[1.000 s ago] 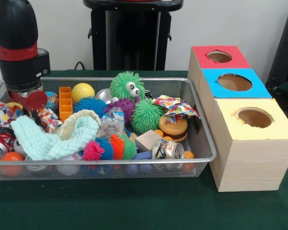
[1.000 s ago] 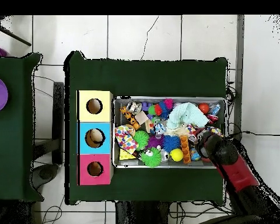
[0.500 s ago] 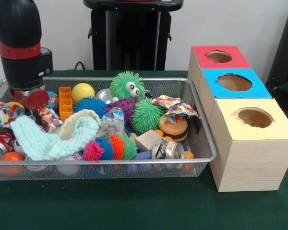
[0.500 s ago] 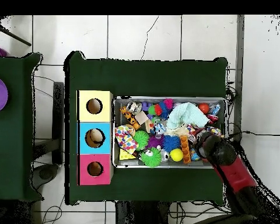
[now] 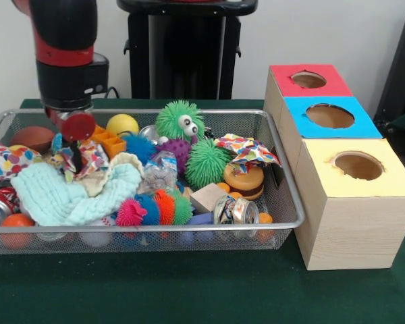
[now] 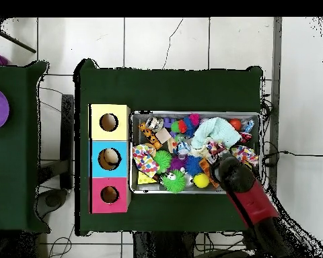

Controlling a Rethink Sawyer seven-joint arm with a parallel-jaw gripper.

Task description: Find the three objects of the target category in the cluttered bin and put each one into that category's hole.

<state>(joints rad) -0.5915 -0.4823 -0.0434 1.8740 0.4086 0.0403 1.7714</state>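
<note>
The wire mesh bin (image 5: pixel 155 230) is crowded with toys. My gripper (image 5: pixel 73 152) reaches down into its left rear part, under a red disc (image 5: pixel 77 126) on the arm, amid a crumpled patterned wrapper (image 5: pixel 89 154); whether it grips it I cannot see. An orange ridged block (image 5: pixel 109 141) lies tilted beside it. Close by are a yellow ball (image 5: pixel 122 124), a mint cloth (image 5: pixel 67 194), a green spiky ball with eyes (image 5: pixel 178 121) and a plain green one (image 5: pixel 206 163). From overhead the arm's head (image 6: pixel 235 176) hides the gripper inside the bin (image 6: pixel 194 114).
Three wooden boxes with round holes stand right of the bin: red (image 5: pixel 307 79), blue (image 5: pixel 329 116), yellow (image 5: pixel 358 165). Overhead, something pale shows in the blue hole (image 6: pixel 109 158). Crushed cans (image 5: pixel 235 210) and a wooden cube (image 5: pixel 207 197) lie at the bin's front.
The arm has swung right in the front view, from the bin's left end to beside the yellow ball. The orange block was pushed over and the patterned wrappers shifted; a brown ball now shows.
</note>
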